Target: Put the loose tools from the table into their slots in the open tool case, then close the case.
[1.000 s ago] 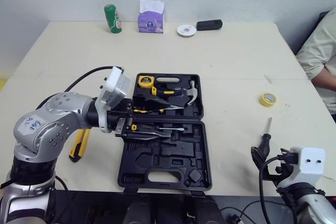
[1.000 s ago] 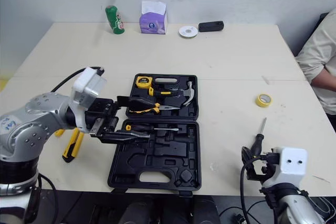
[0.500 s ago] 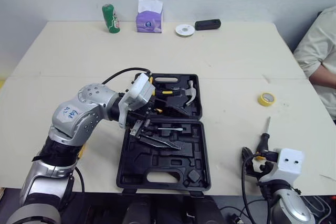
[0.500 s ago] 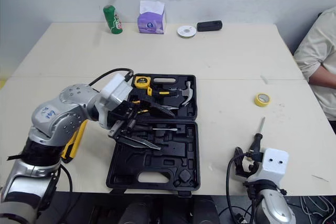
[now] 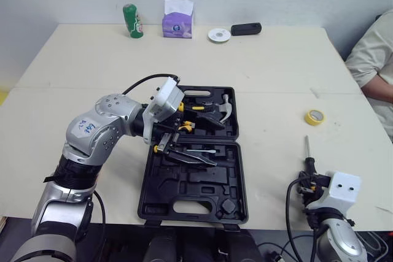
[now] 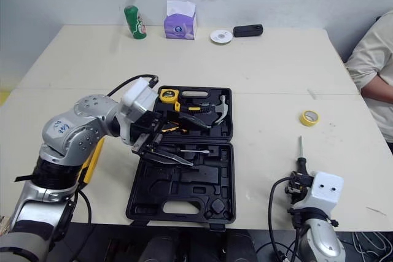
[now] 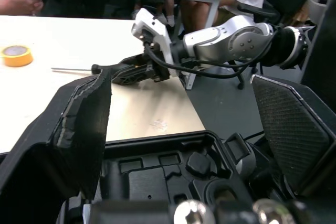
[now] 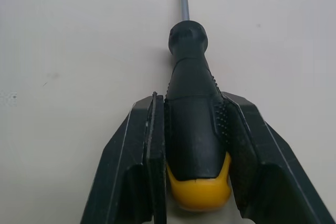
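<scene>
— Moved since a second ago?
— Left gripper [image 5: 202,142], swung in from the left edge of the tool case [image 5: 196,182] to above its hinge line. Fingers [image 7: 79,129] spread wide apart over the moulded slots.
— Loose screwdriver [image 5: 307,154]?
— Near the table's [image 5: 270,65] front right corner, shaft pointing toward the far edge. Black ribbed handle, yellow butt, thin steel shaft. Clamped at the handle by the right gripper [image 8: 194,98], one finger on each side.
— Case?
— Black, lying open by the front edge, lid half toward the far side. Yellow tape measure [image 6: 168,95], hammer [image 5: 222,108] and yellow-handled pliers [image 5: 186,127] seated in the lid half. Slim screwdriver [image 5: 202,151] slotted just on the near side of the hinge.
— Farther out?
— Yellow-and-black tool [image 6: 91,162] on the table just left of the case. Yellow tape roll [image 5: 314,116] toward the right edge. Along the far edge: green can [image 5: 130,21], tissue box [image 5: 177,19], white disc [image 5: 218,35], black device [image 5: 245,28]. Someone's sleeve [image 5: 374,53] past the right edge.
</scene>
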